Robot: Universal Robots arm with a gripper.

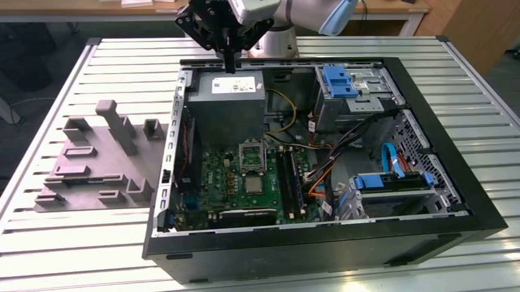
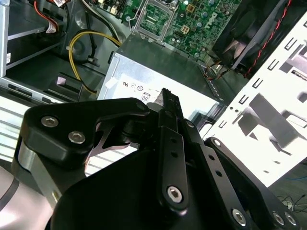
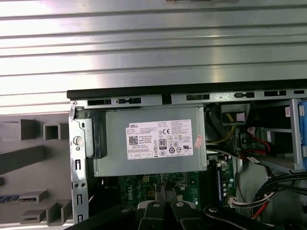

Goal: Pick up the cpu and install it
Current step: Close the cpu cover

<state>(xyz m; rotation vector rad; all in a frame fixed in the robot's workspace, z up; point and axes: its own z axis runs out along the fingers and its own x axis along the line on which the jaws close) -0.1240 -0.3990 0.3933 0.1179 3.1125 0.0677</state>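
Note:
The cpu (image 1: 254, 184) is a small silvery square lying flat on the green circuit board (image 1: 235, 182) inside the open computer case. It sits just in front of the raised metal socket frame (image 1: 252, 152). My gripper (image 1: 230, 66) hangs well above and behind it, over the grey power supply (image 1: 231, 97) at the case's far wall. Its black fingers are pressed together with nothing between them. In both wrist views the gripper (image 2: 168, 98) (image 3: 164, 191) points at the power supply (image 3: 153, 143), and in the second the socket frame (image 2: 153, 17) lies beyond it.
A grey moulded tray (image 1: 97, 158) with raised blocks lies on the slatted metal table (image 1: 73, 243) at the exterior view's left. The case holds blue drive brackets (image 1: 339, 81), bundled cables (image 1: 357, 152), a yellow cable (image 2: 86, 48) and a black fan (image 2: 249, 28).

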